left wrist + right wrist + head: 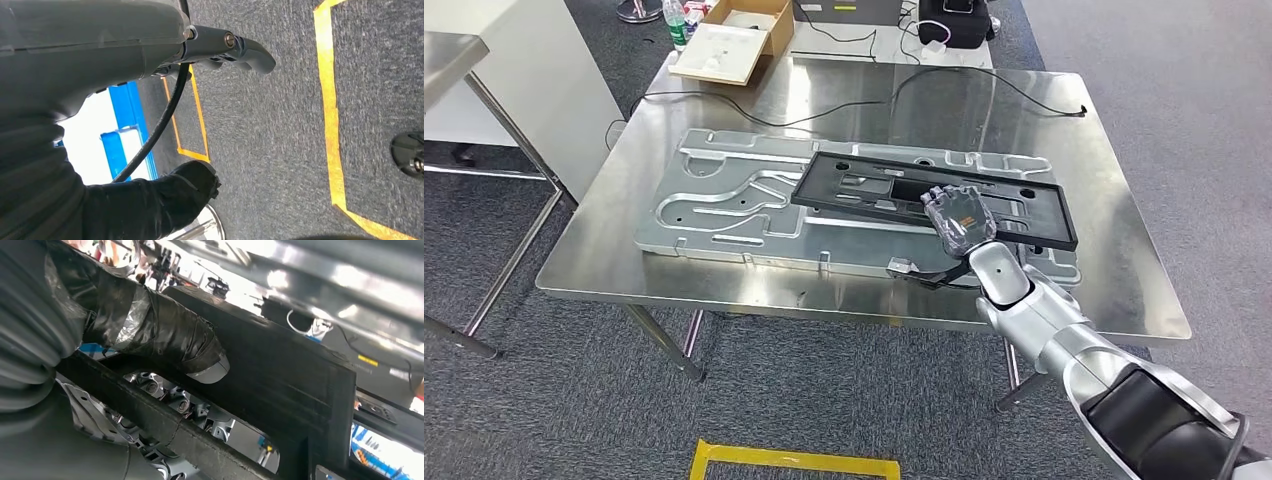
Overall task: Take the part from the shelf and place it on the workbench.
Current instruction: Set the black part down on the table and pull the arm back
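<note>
The right hand (959, 217) is gripping the black part (934, 195) at its near long edge, with the fingers lying over the top of the frame and, in the right wrist view, the taped thumb (170, 337) pressing against the part's dark underside (280, 375). The part, a flat open frame, is lying tilted across the silver plate (724, 205), its far edge resting on the plate and its near edge lifted by the hand, toward the bench's (1114, 290) right side. The plate is lying flat along the near half of the steel bench. A black cable (984, 85) is trailing across the far half of the bench, and an open cardboard box (729, 45) is sitting at the far left corner. The left hand (220, 47) is hanging over grey carpet (270, 140) marked with yellow tape (327, 110), its fingers apart and holding nothing.
</note>
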You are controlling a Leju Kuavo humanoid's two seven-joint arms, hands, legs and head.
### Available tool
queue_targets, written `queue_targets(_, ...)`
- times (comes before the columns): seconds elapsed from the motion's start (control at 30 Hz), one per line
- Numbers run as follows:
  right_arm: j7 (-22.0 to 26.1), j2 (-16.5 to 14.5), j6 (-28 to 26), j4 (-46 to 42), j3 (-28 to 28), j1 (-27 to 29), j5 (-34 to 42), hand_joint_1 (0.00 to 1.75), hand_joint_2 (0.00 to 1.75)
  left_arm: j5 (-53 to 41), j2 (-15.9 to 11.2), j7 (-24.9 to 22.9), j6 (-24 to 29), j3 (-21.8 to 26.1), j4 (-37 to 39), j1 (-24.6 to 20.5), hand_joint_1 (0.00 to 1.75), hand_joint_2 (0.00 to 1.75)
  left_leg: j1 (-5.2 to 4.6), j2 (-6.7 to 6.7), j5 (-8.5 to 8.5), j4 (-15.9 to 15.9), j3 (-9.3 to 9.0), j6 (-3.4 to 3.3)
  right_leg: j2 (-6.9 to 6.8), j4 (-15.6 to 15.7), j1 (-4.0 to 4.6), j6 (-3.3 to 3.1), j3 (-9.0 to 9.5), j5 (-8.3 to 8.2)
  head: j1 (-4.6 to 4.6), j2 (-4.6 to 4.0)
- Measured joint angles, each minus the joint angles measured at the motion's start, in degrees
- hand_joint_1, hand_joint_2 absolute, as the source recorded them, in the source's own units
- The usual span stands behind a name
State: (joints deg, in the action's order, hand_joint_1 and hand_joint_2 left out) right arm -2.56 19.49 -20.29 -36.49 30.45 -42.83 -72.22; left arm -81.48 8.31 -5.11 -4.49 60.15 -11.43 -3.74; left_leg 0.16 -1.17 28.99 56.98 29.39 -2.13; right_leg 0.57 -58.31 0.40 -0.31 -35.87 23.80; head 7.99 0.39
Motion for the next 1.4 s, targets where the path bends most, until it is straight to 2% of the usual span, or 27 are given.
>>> queue_targets(0.37,-1.29,-3.71,0.27,3.65,-0.14,-0.86,-1.70,1.75,1.75,0.73,0.00,0.39,-0.20,0.07,0.00,0.04,0.00,1.75,0.06,0.07,-0.03,-0.03,-0.06,0.28,0.03,-0.17,-0.06,-0.09,0.01,0.05,0.01,0.00)
queue_targets(0.5,-1.69,-4.51,0.34,4.60,-0.14,-1.09,-1.79,0.00,0.00,1.11,0.00,0.42,-0.25,0.22,0.00,0.09,0.00,1.75,0.02,0.05,-0.04,-0.01,-0.10,0.30,0.03,-0.16,-0.07,-0.09,0.02,0.05,0.01,0.00)
queue_targets(0.63,-2.04,-5.03,0.31,5.92,-0.24,-1.17,-1.51,0.00,0.00,1.33,0.00,0.36,-0.23,0.37,0.00,0.10,0.00,1.75,-0.02,0.07,-0.02,-0.01,-0.10,0.33,0.03,-0.15,-0.08,-0.09,0.03,0.05,0.01,0.00)
queue_targets(0.77,-2.07,-5.35,0.17,7.32,-0.61,-1.14,-1.03,0.00,0.00,2.20,0.01,-0.40,-0.01,0.73,0.00,0.11,0.00,0.00,-0.07,0.07,-0.01,-0.01,-0.10,0.33,0.03,-0.14,-0.10,-0.09,0.03,0.05,0.01,0.00)
queue_targets(1.2,-1.73,-5.86,0.25,8.17,-1.02,-0.98,-1.92,0.00,0.00,2.85,0.09,-1.23,-0.18,1.87,0.00,0.19,0.00,0.00,-0.08,0.07,-0.01,0.00,-0.12,0.34,0.04,-0.14,-0.18,-0.09,0.04,0.05,0.01,0.00)
queue_targets(1.4,0.14,-6.59,-0.04,4.12,-1.03,0.14,-1.95,0.00,0.00,3.08,0.13,-1.46,-0.27,2.11,0.00,0.21,0.00,0.00,-0.06,0.10,0.00,0.00,-0.14,0.35,0.10,-0.15,-0.17,-0.09,0.04,0.05,0.01,0.00)
